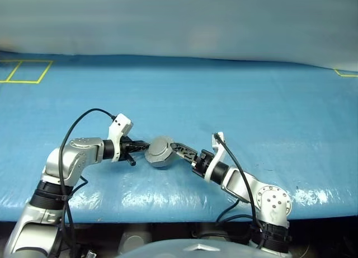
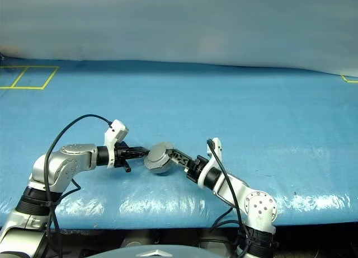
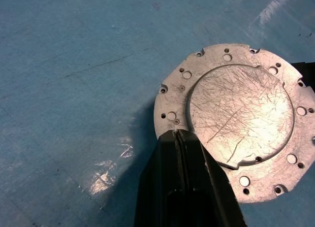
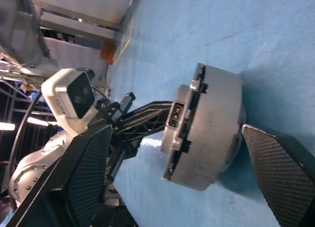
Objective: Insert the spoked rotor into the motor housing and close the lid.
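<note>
Silver-grey metal, round and thick, the motor housing [image 1: 160, 151] with its holed disc lid [image 3: 236, 119] in place hangs between our two grippers above the blue tarp-covered table [image 1: 251, 90]. Our left gripper [image 1: 143, 146] is clamped tight on the lid's flange, its black fingers [image 3: 184, 153] pinching the rim edge near a small screw hole. Our right gripper [image 1: 178, 148] stands wide apart, one textured finger [image 4: 86, 173] on each side of the housing's cylindrical wall; we cannot tell whether they touch it.

Blue tabletop [image 1: 235, 95] with yellow tape lines [image 1: 25, 71], pale wall [image 1: 179, 17] behind
</note>
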You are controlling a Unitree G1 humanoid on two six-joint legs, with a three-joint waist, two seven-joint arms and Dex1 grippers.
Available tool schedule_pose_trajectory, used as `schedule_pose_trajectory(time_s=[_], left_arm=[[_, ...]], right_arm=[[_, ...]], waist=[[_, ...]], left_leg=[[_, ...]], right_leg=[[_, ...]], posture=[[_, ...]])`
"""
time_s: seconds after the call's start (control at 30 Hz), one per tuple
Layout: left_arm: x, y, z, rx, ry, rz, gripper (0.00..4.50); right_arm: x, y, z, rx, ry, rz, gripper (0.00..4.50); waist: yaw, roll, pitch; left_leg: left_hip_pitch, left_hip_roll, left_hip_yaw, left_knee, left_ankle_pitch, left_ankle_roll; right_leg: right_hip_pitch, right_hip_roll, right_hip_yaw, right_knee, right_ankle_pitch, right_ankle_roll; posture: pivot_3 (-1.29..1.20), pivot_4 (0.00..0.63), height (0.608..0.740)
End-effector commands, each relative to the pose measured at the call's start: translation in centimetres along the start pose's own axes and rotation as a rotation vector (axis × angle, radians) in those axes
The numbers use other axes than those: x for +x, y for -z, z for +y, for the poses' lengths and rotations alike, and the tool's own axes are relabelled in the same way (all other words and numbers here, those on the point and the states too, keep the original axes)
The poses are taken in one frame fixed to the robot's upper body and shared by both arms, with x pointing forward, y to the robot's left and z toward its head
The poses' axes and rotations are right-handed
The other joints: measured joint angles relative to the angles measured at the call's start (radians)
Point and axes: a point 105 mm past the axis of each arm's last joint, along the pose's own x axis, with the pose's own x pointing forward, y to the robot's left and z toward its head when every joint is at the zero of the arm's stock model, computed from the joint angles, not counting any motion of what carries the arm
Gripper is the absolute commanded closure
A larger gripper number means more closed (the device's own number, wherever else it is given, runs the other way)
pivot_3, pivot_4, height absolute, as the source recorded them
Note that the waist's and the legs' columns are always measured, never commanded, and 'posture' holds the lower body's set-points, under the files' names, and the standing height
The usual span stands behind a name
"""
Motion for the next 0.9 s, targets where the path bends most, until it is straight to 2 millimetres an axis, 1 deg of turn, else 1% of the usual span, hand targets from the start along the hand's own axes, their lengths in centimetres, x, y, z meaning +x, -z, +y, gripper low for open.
schedule_pose_trajectory(time_s=[0.03, 0.17, 0.47, 0.57, 0.9], left_arm=[[0.8, 0.8, -0.7, 0.002, 0.025, 0.029, 4.5], [0.8, 0.7, -0.7, 0.004, 0.026, 0.027, 4.5], [0.9, 0.7, -0.7, 0.007, 0.025, 0.025, 4.5], [0.9, 0.9, -0.7, 0.007, 0.026, 0.027, 4.5], [0.9, 0.8, -0.8, 0.007, 0.031, 0.026, 4.5]], right_arm=[[1.0, 0.1, 2.6, 0.065, -0.125, -0.025, 0.03], [1.3, 0.7, 2.5, 0.044, -0.106, 0.017, 0.03], [1.7, 2.3, 0.7, -0.028, 0.007, 0.108, 0.03], [1.6, 2.8, 0.2, -0.049, 0.036, 0.135, 0.03], [0.6, 3.3, -0.1, -0.035, 0.043, 0.156, 0.03]], waist=[[0.0, 0.0, 0.0], [-0.003, 0.0, 0.0], [-0.015, 0.0, 0.0], [-0.015, 0.0, 0.0], [-0.015, 0.0, 0.0]], left_leg=[[0.0, 0.0, 0.0, 0.0, 0.0, 0.0], [0.0, 0.0, 0.0, 0.0, 0.0, 0.0], [0.0, 0.0, 0.001, -0.001, 0.0, 0.0], [0.0, 0.0, 0.0, -0.002, 0.0, 0.0], [0.0, 0.0, 0.001, -0.002, 0.0, 0.0]], right_leg=[[0.0, 0.0, 0.0, 0.0, 0.0, 0.0], [0.0, 0.0, 0.0, 0.0, 0.0, 0.0], [-0.001, 0.002, 0.001, 0.0, 0.0, 0.0], [-0.001, 0.002, 0.0, 0.0, 0.0, -0.001], [-0.001, 0.002, 0.001, 0.0, 0.0, -0.001]], posture=[[0.0, 0.15, 0.74], [0.0, 0.15, 0.74], [0.0, 0.15, 0.74], [0.0, 0.15, 0.74], [0.0, 0.15, 0.74]])
